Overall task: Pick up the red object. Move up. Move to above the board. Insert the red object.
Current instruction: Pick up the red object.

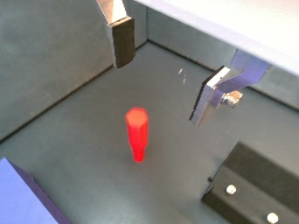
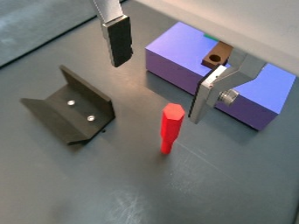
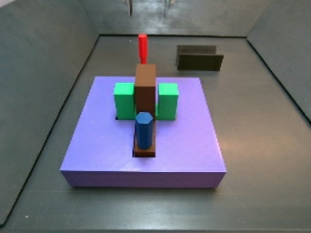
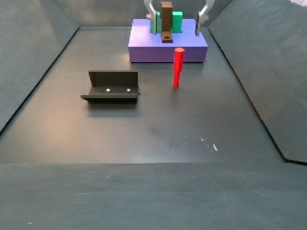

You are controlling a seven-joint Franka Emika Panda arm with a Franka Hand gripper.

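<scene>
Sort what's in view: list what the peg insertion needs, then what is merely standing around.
Needed:
- red object, upright on the floor, not gripped
- gripper, open above it
- board, purple

Standing around:
- fixture, beside the red object
- blue peg, already in the board
- green block

I see the gripper (image 2: 158,74) hanging with its plates spread above the red peg (image 2: 170,129), nothing between them. The peg stands upright and alone on bare floor, open all round. The fixture (image 4: 111,86) sits well apart to one side, the purple board (image 4: 189,49) just behind the peg. On the board, a brown bar (image 3: 145,96), green blocks (image 3: 124,100) and an upright blue peg (image 3: 144,129) crowd the middle; its outer margins lie bare
</scene>
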